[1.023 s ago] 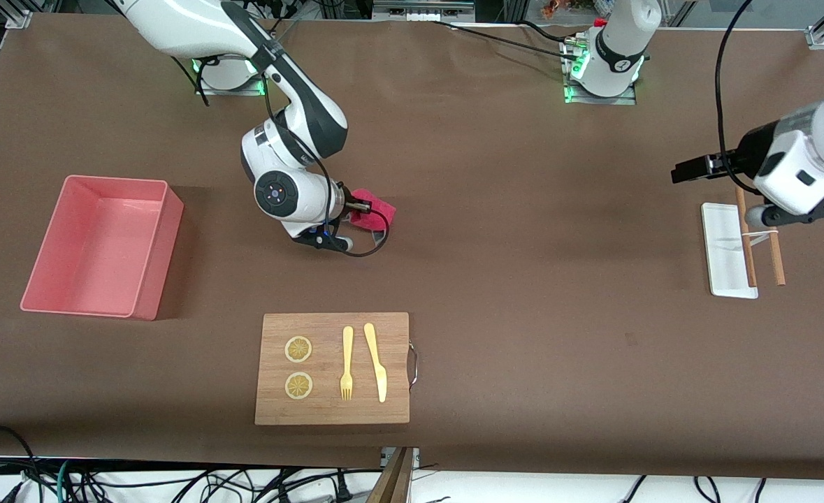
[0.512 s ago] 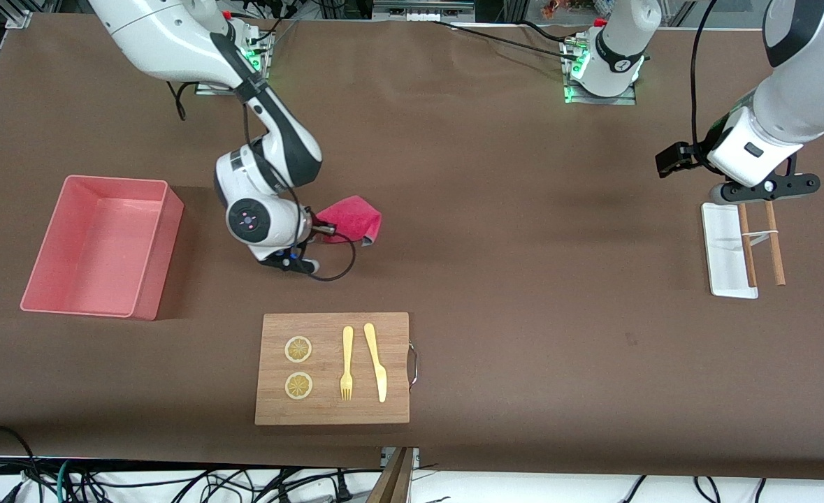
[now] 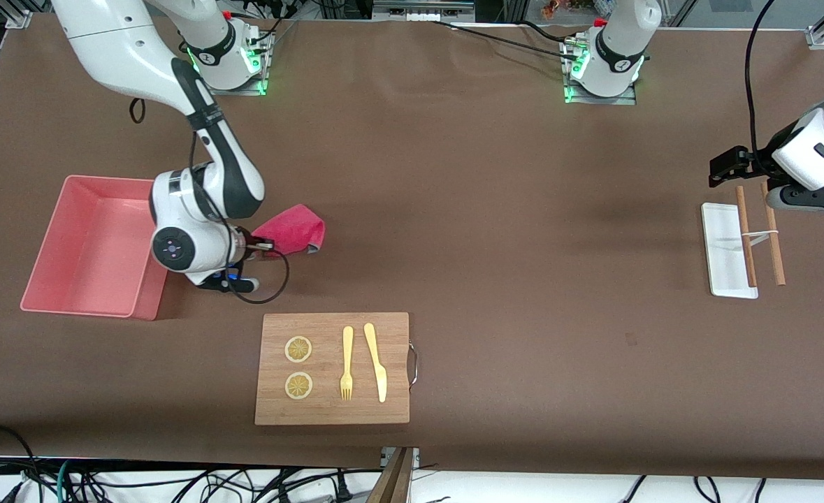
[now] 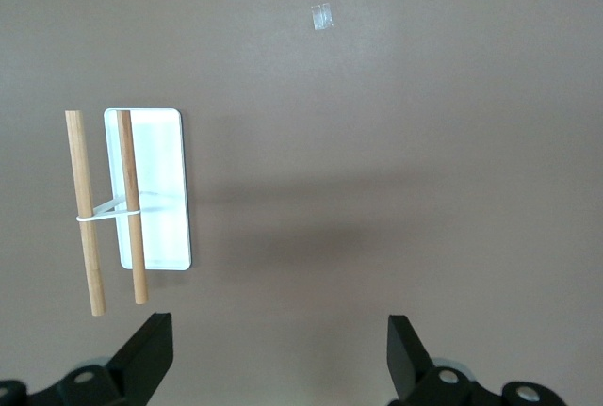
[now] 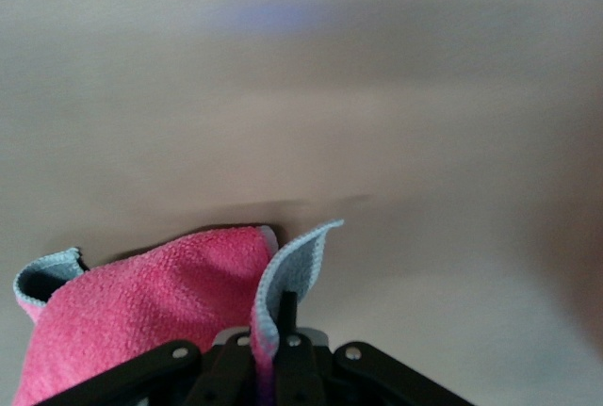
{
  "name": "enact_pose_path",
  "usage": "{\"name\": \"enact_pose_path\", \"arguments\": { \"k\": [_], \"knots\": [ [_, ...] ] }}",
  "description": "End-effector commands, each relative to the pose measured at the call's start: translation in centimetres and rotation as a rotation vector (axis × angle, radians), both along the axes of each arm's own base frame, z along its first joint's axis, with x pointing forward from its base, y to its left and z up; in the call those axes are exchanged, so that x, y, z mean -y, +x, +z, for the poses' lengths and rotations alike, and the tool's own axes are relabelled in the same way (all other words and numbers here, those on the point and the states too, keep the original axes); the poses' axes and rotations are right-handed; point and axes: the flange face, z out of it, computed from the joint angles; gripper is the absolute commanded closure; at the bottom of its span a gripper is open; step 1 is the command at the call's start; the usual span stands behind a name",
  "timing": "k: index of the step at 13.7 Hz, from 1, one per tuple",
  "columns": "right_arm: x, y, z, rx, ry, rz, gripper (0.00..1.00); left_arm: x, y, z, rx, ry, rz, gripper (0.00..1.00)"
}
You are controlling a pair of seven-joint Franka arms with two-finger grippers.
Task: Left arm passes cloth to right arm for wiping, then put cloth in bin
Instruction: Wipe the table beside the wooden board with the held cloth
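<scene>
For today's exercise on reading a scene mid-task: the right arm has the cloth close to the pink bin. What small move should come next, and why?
Probably keep hold of the cloth and sweep it back over the table, away from the bin. The right gripper, jaws shut on the cloth, is beside the bin's wall toward the cutting board's side, not yet over its opening, so releasing now would likely drop it on the table. The left gripper waits open above the white tray.

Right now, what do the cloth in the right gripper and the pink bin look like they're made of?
The cloth, pinched in the shut right gripper, looks like soft terry or microfibre: fuzzy magenta pile, a pale grey edging, and limp folds. The bin looks like moulded plastic: smooth, pale pink, even-coloured walls that stand stiff, with a faint sheen on the floor. The exact kind of plastic can't be told.
</scene>
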Motion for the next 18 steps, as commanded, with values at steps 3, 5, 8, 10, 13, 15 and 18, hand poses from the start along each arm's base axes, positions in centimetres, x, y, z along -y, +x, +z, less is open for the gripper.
{"name": "enact_pose_path", "arguments": {
  "k": [3,5,8,10,13,15,18],
  "knots": [
    [3.8,1.1,1.2,0.020,-0.034,0.140,1.00,-1.2,0.1,2.5,0.048,0.019,-0.013,0.00],
    [4.0,1.8,1.9,0.046,-0.067,0.172,1.00,-0.8,-0.2,2.8,0.042,0.017,-0.020,0.00],
    [2.0,2.3,2.1,0.084,-0.061,0.154,1.00,-0.9,0.2,3.6,0.059,0.009,-0.014,0.00],
    [-0.9,1.9,2.0,0.109,-0.061,0.090,1.00,-1.4,0.4,3.6,0.061,0.007,-0.001,0.00],
    [-6.5,0.9,1.5,0.148,-0.055,-0.026,1.00,-1.3,1.1,3.4,0.060,-0.009,0.001,0.00],
    [-10.0,0.2,1.5,0.177,-0.041,-0.112,1.00,-1.0,1.0,3.3,0.054,-0.004,-0.007,0.00],
    [-15.9,-1.5,1.6,0.217,0.003,-0.233,1.00,-1.3,1.1,2.7,0.042,-0.007,0.000,0.00]
  ]
}}
